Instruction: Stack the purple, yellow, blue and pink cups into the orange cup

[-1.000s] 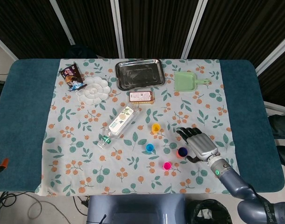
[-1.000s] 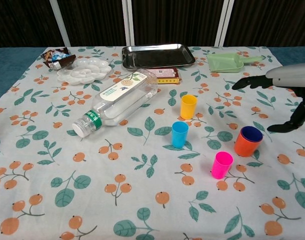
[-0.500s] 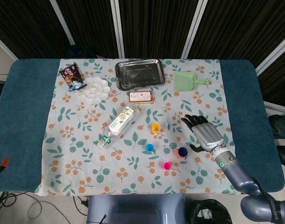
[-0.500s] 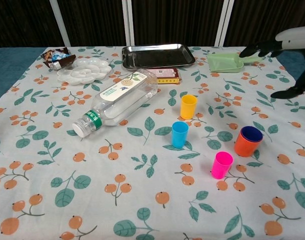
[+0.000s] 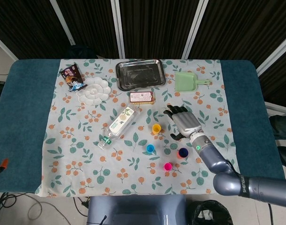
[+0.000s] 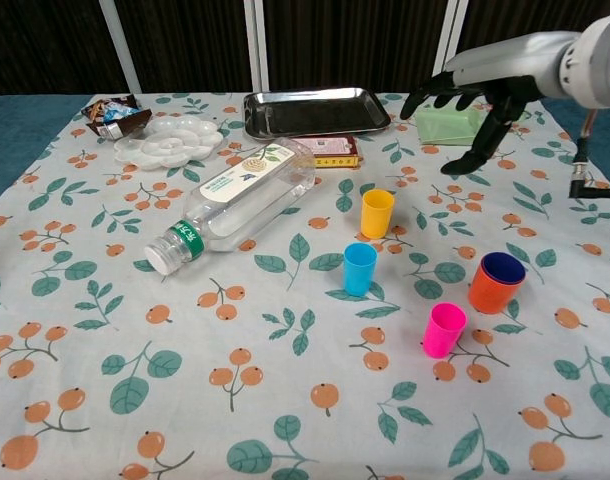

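Right hand (image 6: 477,92) hung above the counter (image 5: 21,117) with fingers spread wide and nothing in them, raised over the yellow cup (image 6: 376,213); the purple cup (image 6: 503,267) sat nested in the orange cup (image 6: 493,288), with the blue cup (image 6: 359,268) and pink cup (image 6: 443,330) upright and apart nearby. Left hand showed only at the far left edge of the head view. Risk, as judged: a descent slightly off centre could tip the light yellow cup, which might roll against the plastic bottle (image 6: 235,203), though height above it was hard to gauge.
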